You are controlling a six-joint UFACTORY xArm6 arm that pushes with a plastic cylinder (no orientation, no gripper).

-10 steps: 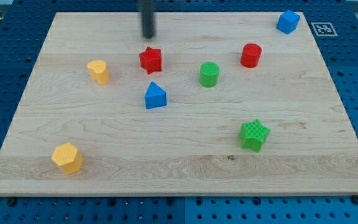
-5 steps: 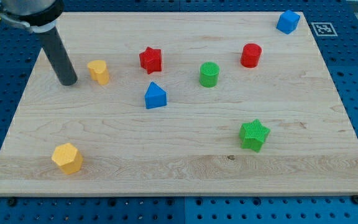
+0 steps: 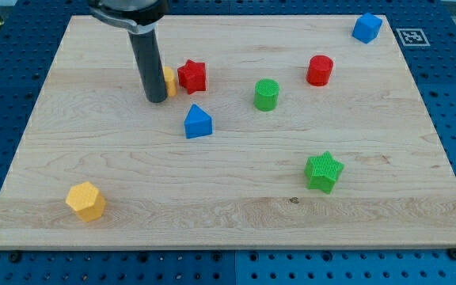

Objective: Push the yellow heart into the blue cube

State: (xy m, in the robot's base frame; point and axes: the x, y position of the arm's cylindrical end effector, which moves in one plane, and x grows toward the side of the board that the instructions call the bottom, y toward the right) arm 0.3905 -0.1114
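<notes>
The yellow heart (image 3: 169, 81) shows only as a sliver, mostly hidden behind my rod, and lies right against the left side of the red star (image 3: 192, 76). My tip (image 3: 156, 99) rests on the board at the heart's left, touching it. The blue cube (image 3: 366, 28) sits far off at the board's top right corner.
A blue triangular block (image 3: 198, 122) lies just below and right of my tip. A green cylinder (image 3: 267, 94) and a red cylinder (image 3: 319, 70) stand between the heart and the cube. A green star (image 3: 324, 172) is at lower right, a yellow hexagon (image 3: 85, 201) at lower left.
My tip swept from the board's left to the right, pushing the yellow heart rightward until it met the red star. The other blocks have not moved.
</notes>
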